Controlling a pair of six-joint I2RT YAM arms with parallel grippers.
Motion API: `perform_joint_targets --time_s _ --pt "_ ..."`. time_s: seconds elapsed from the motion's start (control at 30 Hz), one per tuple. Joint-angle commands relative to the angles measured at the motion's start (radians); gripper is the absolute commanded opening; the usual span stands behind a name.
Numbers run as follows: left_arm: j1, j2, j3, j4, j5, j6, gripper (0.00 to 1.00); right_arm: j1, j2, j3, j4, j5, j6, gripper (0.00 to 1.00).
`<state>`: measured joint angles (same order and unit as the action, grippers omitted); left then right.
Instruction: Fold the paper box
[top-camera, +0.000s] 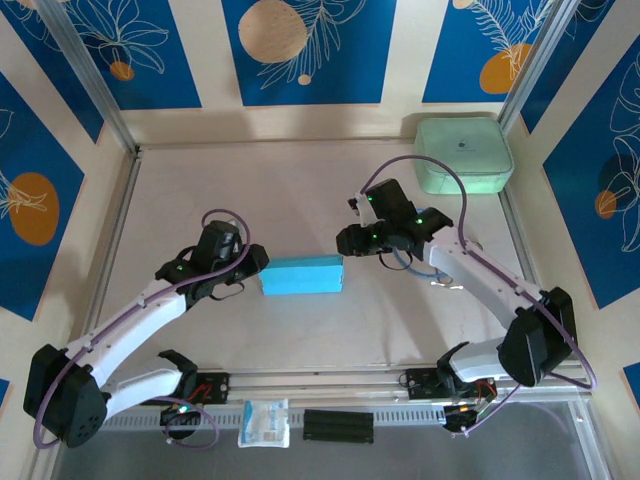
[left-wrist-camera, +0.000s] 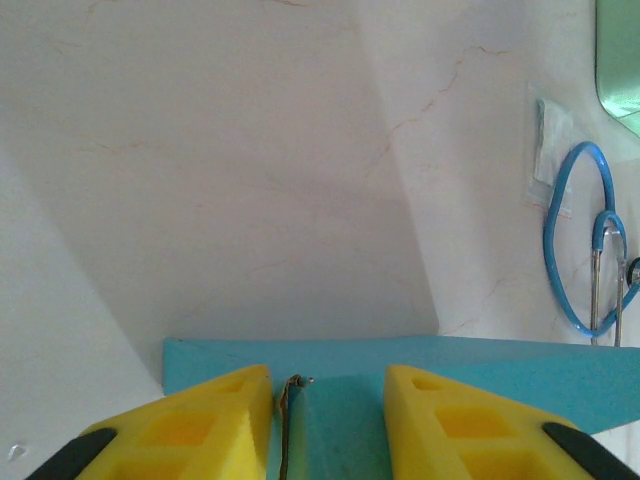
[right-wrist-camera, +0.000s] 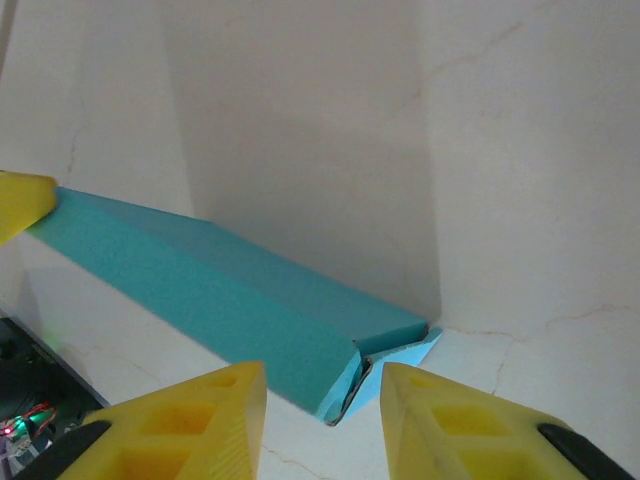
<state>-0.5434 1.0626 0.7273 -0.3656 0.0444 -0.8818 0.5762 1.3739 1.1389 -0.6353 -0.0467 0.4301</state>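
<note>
Packet of white plastic (top-camera: 264, 422) lies on the near rail, with a black strip (top-camera: 338, 425) just to its right. Past those, I see both arms reaching inward over the pale table (top-camera: 180, 190) toward the paper box (top-camera: 302, 275). It stands near the middle of the table as a tall, narrow, light blue box with its long side running left to right. My left gripper (top-camera: 255, 262) sits at the box's left end. Through its wrist camera the yellow fingers (left-wrist-camera: 215, 405) stand parted with blue card and a flap seam showing between them, though I cannot tell whether they press on it. My right gripper (top-camera: 345, 240) sits at the box's right end, slightly to the far side. From that wrist its fingers (right-wrist-camera: 225, 400) are also parted, clamping nothing, with the box's end corner and a slightly lifted end flap in the gap between them. Farther off, in the far right corner, a mint-green rounded case (top-camera: 463, 155) rests well apart from the box.
</note>
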Motion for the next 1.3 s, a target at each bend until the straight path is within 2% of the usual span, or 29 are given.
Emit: perform_joint_targets --time_s 0.0,0.23,0.4,0.63,0.73,0.83,0.93,1.13,1.27 --pt "0.003 0.019 -0.002 -0.054 0.018 0.022 0.34 -0.001 0.025 -0.013 -0.009 -0.058 0.043 0.34" --pt "0.004 0.018 -0.037 -0.05 0.029 0.026 0.35 0.001 0.023 -0.173 0.036 -0.014 0.065 0.32" --pt "0.004 0.016 -0.105 -0.037 0.036 0.03 0.37 0.005 0.034 -0.226 0.057 -0.005 0.071 0.31" --pt "0.004 -0.056 -0.063 -0.061 -0.002 0.087 0.66 0.004 0.031 -0.173 0.022 0.021 0.064 0.31" --pt "0.015 -0.098 -0.011 -0.099 -0.063 0.101 0.71 0.004 0.038 -0.149 0.011 0.031 0.054 0.31" --pt "0.04 -0.105 0.016 -0.11 -0.047 0.098 0.71 0.003 0.042 -0.136 0.008 0.031 0.048 0.31" --pt "0.052 -0.091 0.016 -0.099 0.005 0.072 0.67 0.004 0.045 -0.133 0.008 0.03 0.047 0.31" --pt "0.06 -0.091 -0.046 -0.048 0.058 0.023 0.36 0.004 0.045 -0.136 0.006 0.029 0.045 0.31" --pt "0.06 -0.078 -0.117 -0.017 0.098 0.006 0.28 0.005 0.048 -0.143 0.011 0.024 0.045 0.31"
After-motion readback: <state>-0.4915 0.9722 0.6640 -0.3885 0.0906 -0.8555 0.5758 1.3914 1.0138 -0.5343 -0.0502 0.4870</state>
